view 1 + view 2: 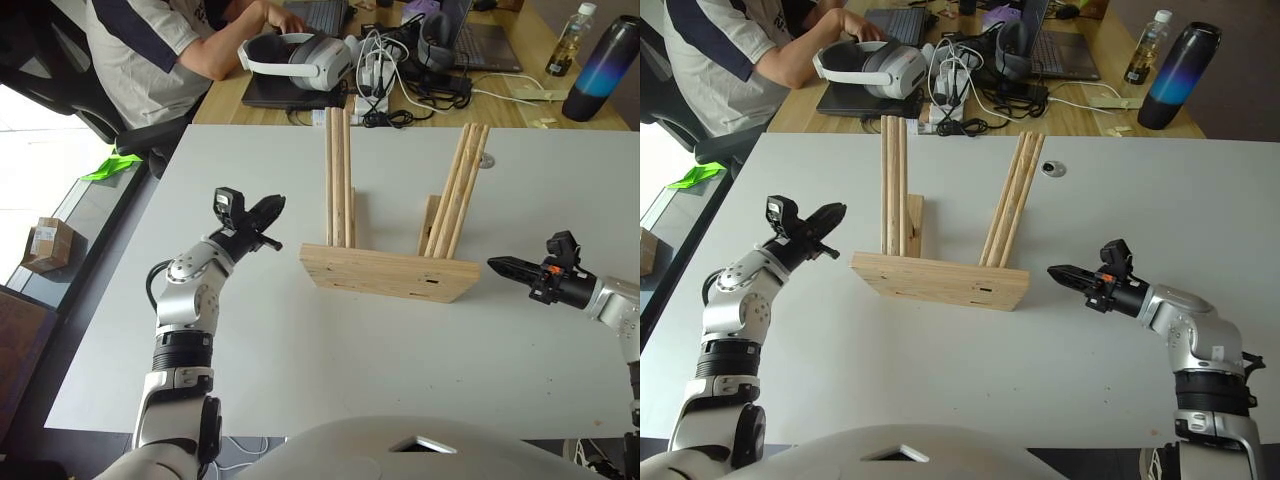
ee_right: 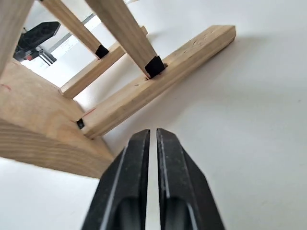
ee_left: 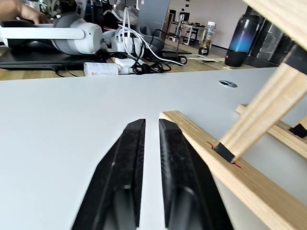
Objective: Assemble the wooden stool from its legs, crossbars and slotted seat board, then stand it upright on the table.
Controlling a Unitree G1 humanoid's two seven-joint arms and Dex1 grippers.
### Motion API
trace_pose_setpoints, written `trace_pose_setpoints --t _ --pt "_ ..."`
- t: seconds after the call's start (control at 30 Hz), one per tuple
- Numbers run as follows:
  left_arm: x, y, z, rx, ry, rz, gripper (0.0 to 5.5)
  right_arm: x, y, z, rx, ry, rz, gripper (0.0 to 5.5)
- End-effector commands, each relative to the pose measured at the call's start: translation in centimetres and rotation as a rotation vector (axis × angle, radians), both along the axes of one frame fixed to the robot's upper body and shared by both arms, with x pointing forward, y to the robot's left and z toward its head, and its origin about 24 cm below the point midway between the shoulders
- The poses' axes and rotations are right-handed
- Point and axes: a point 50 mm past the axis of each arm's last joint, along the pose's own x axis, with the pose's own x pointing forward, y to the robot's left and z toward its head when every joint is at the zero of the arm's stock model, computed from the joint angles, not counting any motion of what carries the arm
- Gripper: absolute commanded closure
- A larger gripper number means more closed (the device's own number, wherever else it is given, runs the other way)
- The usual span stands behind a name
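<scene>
Stool lies on side mid-counter: board on edge, facing near edge; left legs and right legs run toward far edge.
Bare strip between left gripper and board's left end; likewise right gripper and right end.
Wide bare band along near edge.
Channel between leg groups open from above, blocked by board at near end.
Grommet just beside right legs.
Past far edge, clutter: headset, cables, bottle.
</scene>
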Motion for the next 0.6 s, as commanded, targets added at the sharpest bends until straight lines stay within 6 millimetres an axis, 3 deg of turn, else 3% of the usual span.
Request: trace_pose_setpoints --t 0.03,0.17,0.33,0.5,0.6 --pt "0.1 1.8 0.2 0.004 -0.064 0.169 4.37 1.8 -0.5 0.9 -0.143 -0.174 -0.047 4.58" --pt "0.1 4.6 -0.7 0.040 -0.081 0.421 3.77 2.7 0.2 1.6 -0.290 -0.324 0.061 3.95" --pt "-0.6 7.3 -1.5 0.134 -0.101 0.641 2.92 2.4 1.1 3.5 -0.709 -0.807 0.380 3.01" --pt "-1.1 7.7 -2.5 0.163 -0.092 0.707 2.18 1.0 -0.5 3.6 -0.872 -1.012 0.442 2.19" --pt "-1.8 7.7 -3.7 0.184 -0.062 0.740 1.72 -0.1 -0.3 3.8 -0.920 -1.209 0.482 1.69"
